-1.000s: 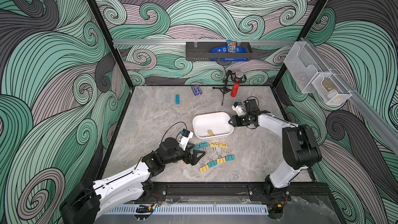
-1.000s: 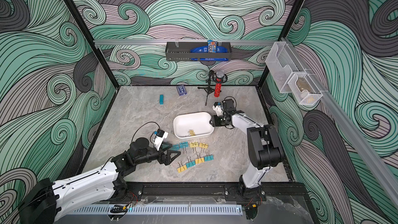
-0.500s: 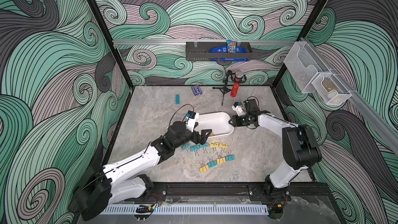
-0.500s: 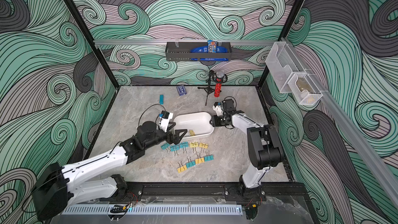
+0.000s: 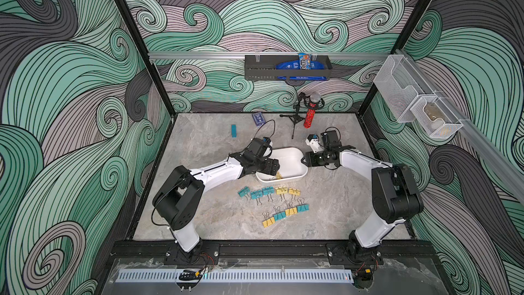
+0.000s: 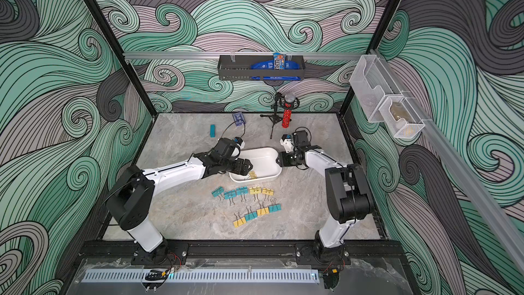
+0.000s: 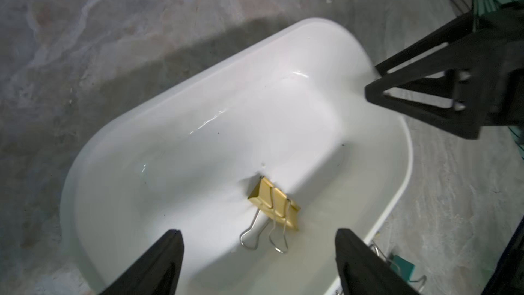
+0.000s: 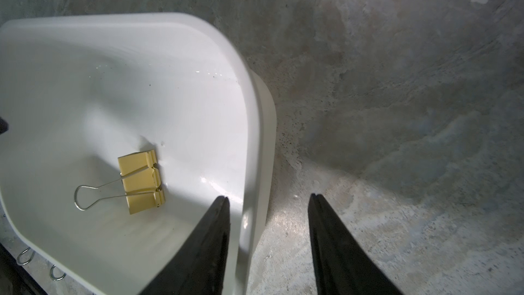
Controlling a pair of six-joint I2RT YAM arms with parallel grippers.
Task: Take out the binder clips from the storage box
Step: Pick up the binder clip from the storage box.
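My left gripper (image 7: 257, 232) has its jaws spread wide with nothing between them, poised over the 9 o'clock end of the storage box (image 5: 295, 177), which sits mid-table. The right gripper (image 8: 268, 195) stands part open astride the box's 3 o'clock end wall, one finger inside and one outside. Bare floor shows between the outer finger and the wall, so I read it as bracing, not clamping.

One yellow clip (image 7: 273, 204) is left inside. It lies flat on the box floor at about 6 o'clock, close under the near wall, with its wire handles pointing towards my left fingers. The other binder clips (image 5: 281, 190) lie in two loose rows on the table (image 5: 204, 208) just past that wall, at 6 o'clock from the box.

What worries me is that the box floor is glossy and the clip lies low, so closing on the springy handles could skate it away or flip it. The near wall crowds one finger, and if that finger lands on the rim, the loosely held box may shove into the nearest row or tip. Reaching too far towards 3 o'clock risks meeting the right fingers.

Farther off and out of my way are a teal block (image 5: 233, 131) at 10 o'clock, a blue card box (image 5: 258, 119) at 11 and a microphone (image 5: 309, 112) on its tripod at 1. Nothing stands between the jaws and the clip.
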